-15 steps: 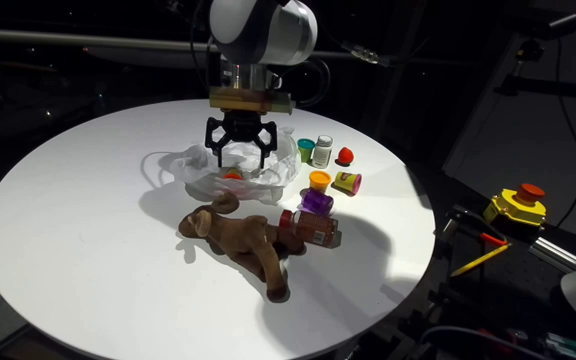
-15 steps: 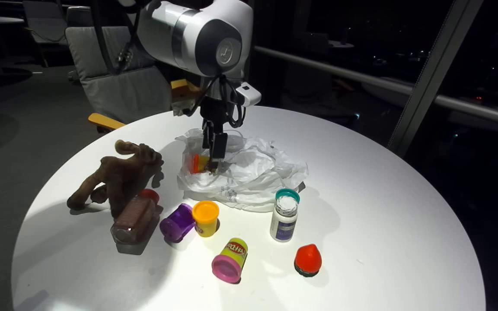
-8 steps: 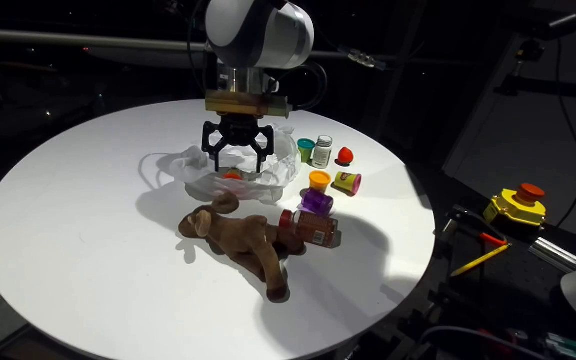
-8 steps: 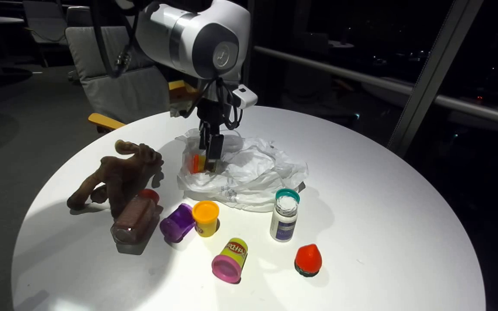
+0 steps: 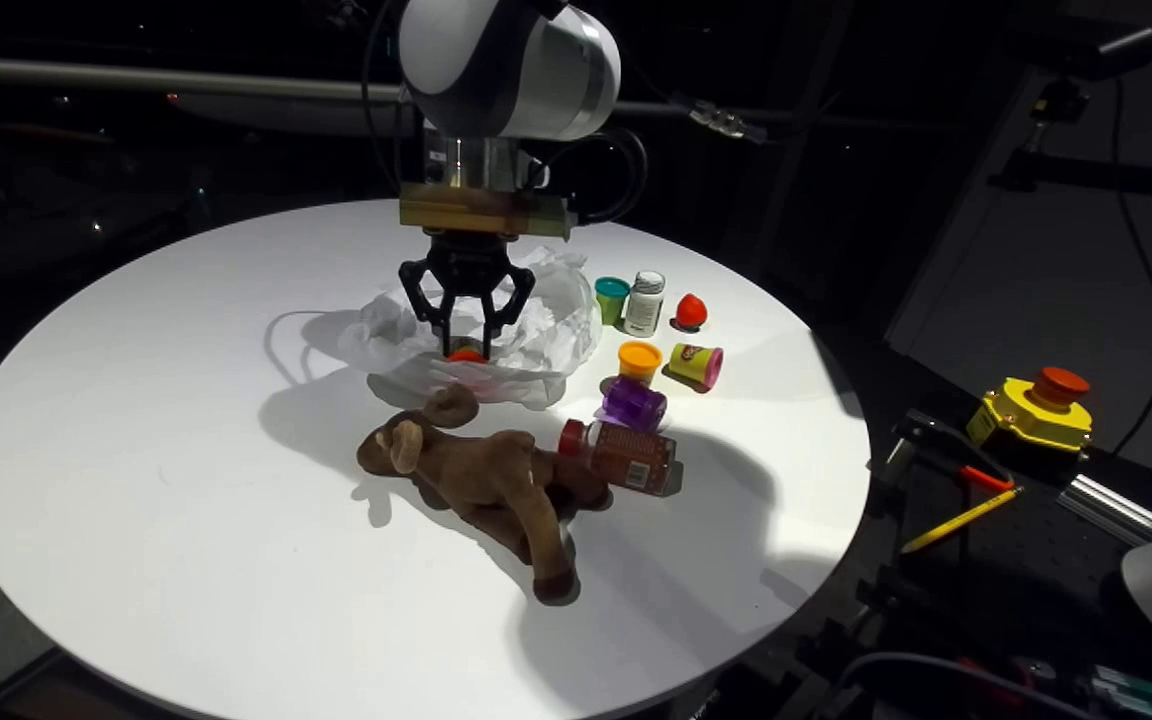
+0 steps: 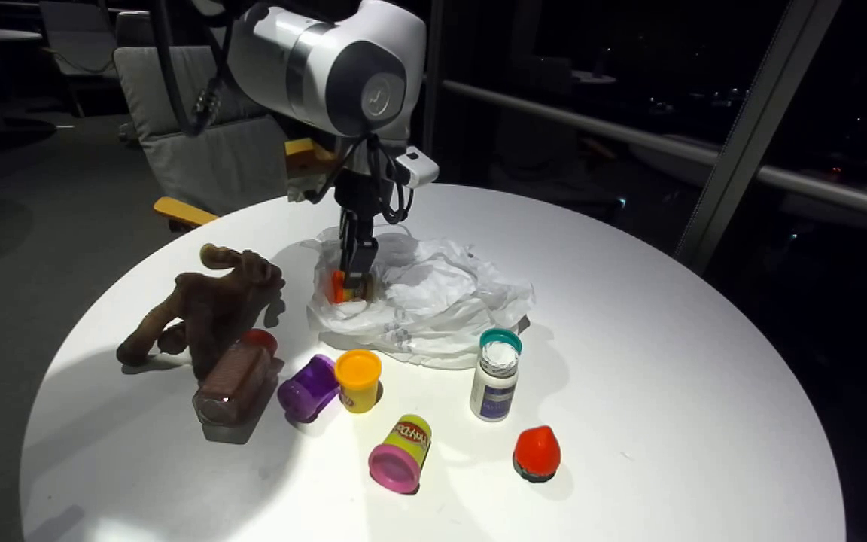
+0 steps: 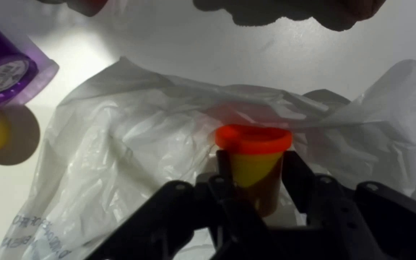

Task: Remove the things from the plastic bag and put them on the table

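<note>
So the tub with the orange-red lid was lying on its side inside the plastic bag, lid end toward the plush animal. The gripper had its jaws narrow on it, a finger against each side of the yellow body right behind the lid, and I couldn't spot a gap in the wrist view. How firm that hold was, no clue.

Biggest worry imo was the film. It was bunched right around the tub, so a fold pinched under a fingertip could easily haul the whole bag up too. Second, the fingers sat toward the lid end, so with a weak squeeze the base was liable to swing or twist. Third, a ridge of plastic stood right past the lid, and going sideways before going straight up was asking for a snag.

Further out, the teal-lidded tub stood upright just beside the bag, so a tugged bag could tip it. The amber-lidded tub and the purple tub sat near the bag as well, in line for a bump on a low swing out. And on the table itself, a round tub dropped on its side would probably roll.
</note>
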`<state>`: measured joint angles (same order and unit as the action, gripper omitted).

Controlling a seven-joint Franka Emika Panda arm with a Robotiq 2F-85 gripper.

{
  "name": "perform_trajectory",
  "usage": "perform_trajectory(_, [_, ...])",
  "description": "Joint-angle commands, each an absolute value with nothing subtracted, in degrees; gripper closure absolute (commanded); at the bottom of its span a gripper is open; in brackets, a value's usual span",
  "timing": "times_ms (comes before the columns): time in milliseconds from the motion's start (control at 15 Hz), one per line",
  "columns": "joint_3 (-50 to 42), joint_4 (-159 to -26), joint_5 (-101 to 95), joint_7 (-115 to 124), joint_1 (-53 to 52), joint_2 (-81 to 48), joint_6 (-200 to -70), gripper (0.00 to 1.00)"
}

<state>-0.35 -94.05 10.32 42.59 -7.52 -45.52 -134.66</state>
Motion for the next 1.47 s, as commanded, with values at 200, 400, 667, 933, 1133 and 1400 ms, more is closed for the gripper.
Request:
perform_trajectory(200, [-0.7,-92.4,11.1,42.6,-8.0,-44.4,-134.2,1.0])
perform_trajectory(400, [-0.8,-93.9,11.1,42.2,-7.9,-41.9,-135.6,1.0])
perform_trajectory(667, [-0.1,-93.8,10.8,40.4,-7.8,-42.4,-135.8,0.72])
perform_trajectory(933, [0.0,-94.0,10.0,37.9,-8.9,-43.9,-135.9,0.54])
perform_trajectory(1133, [-0.3,-94.1,9.8,36.8,-9.8,-44.7,-135.7,0.32])
perform_trajectory(1400, [-0.9,-94.3,9.3,36.0,-10.1,-43.8,-136.0,0.01])
